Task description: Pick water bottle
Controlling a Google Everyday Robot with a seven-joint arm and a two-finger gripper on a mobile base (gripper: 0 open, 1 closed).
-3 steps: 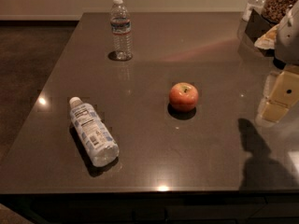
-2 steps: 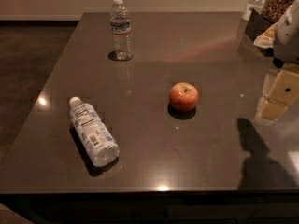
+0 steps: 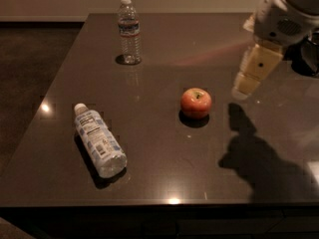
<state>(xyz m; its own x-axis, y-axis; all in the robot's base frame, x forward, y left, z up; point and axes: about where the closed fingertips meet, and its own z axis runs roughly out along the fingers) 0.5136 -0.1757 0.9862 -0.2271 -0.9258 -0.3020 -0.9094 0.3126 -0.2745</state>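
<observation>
The water bottle (image 3: pixel 128 30) is slim, clear and ribbed, with a white cap and a narrow blue-and-red label. It stands upright at the back of the dark table (image 3: pixel 159 173). The gripper (image 3: pixel 243 86) hangs above the table at the right, just right of a red apple (image 3: pixel 196 102) and far from the bottle. Nothing is seen in it. Its shadow falls on the table below it.
A fatter bottle (image 3: pixel 97 139) with a large white-and-blue label lies on its side at the front left. A dark object (image 3: pixel 305 59) sits at the right edge behind the arm. The table's front edge is near the bottom of the view.
The arm has swung in from the right edge, toward the left and over the table. The gripper now hangs close to the apple. The bottles and apple have not moved.
</observation>
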